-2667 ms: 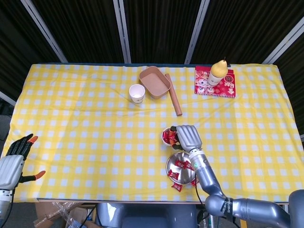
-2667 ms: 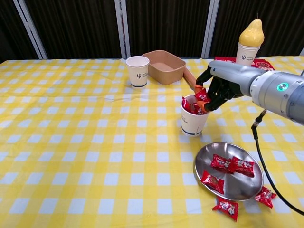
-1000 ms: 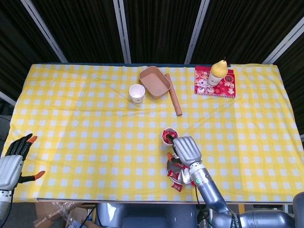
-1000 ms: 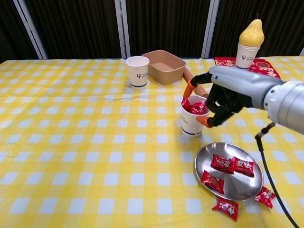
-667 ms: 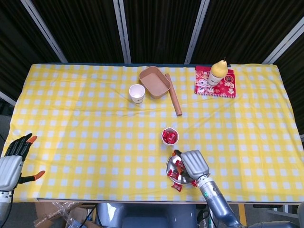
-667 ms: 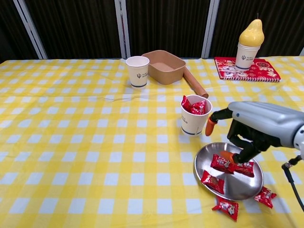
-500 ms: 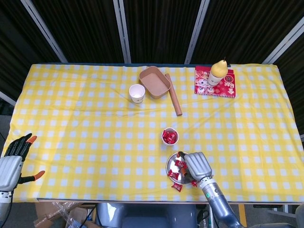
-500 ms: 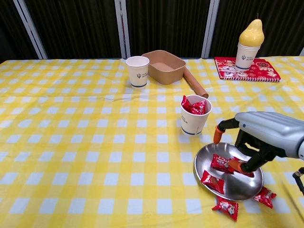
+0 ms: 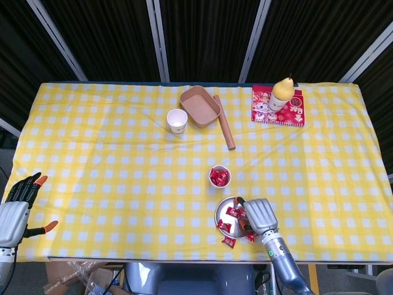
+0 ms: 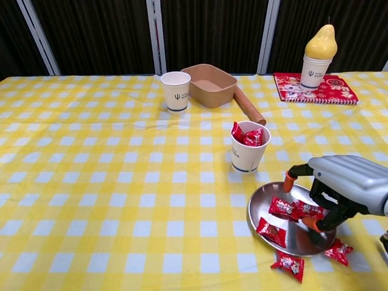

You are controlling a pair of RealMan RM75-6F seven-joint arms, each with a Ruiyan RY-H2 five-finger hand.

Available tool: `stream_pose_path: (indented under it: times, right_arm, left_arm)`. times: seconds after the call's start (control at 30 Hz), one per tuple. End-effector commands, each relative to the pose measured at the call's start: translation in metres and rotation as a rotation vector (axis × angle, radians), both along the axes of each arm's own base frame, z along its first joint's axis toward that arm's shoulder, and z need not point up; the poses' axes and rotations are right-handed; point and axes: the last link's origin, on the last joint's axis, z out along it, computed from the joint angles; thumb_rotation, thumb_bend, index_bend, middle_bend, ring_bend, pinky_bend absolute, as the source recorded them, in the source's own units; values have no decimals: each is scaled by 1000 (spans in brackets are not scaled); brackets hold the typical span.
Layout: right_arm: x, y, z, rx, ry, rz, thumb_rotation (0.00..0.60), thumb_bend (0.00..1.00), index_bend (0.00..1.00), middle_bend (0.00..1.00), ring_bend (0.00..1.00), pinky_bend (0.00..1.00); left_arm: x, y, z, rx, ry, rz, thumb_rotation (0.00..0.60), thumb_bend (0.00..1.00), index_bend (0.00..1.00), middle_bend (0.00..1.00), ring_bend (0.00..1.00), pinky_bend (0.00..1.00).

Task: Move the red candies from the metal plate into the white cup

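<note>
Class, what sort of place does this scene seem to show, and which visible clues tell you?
Probably a robot test or lab setup rather than a home: a yellow checked tablecloth against dark curtains, and a robotic right hand over a metal plate of red candies.

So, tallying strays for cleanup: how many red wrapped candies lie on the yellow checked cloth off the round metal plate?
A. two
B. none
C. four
A: the chest view shows two red wrapped candies on the cloth beside the round metal plate, at its near edge.
</note>
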Motion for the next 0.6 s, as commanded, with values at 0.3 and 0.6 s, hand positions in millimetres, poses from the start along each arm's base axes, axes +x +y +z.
stream_pose_path:
  times: [0.3, 0.6]
  right_arm:
    - [-9, 2, -1, -7, -11, -18, 600, 350, 434, 895, 986, 984]
    - [-17, 0, 1, -14, -8, -37, 600, 350, 472, 895, 986, 985]
  left_arm:
    - [0, 0, 0, 0, 1, -2, 600, 0, 0, 0, 0, 0]
    - [0, -1, -1, -2, 1, 0, 600, 0, 0, 0, 0, 0]
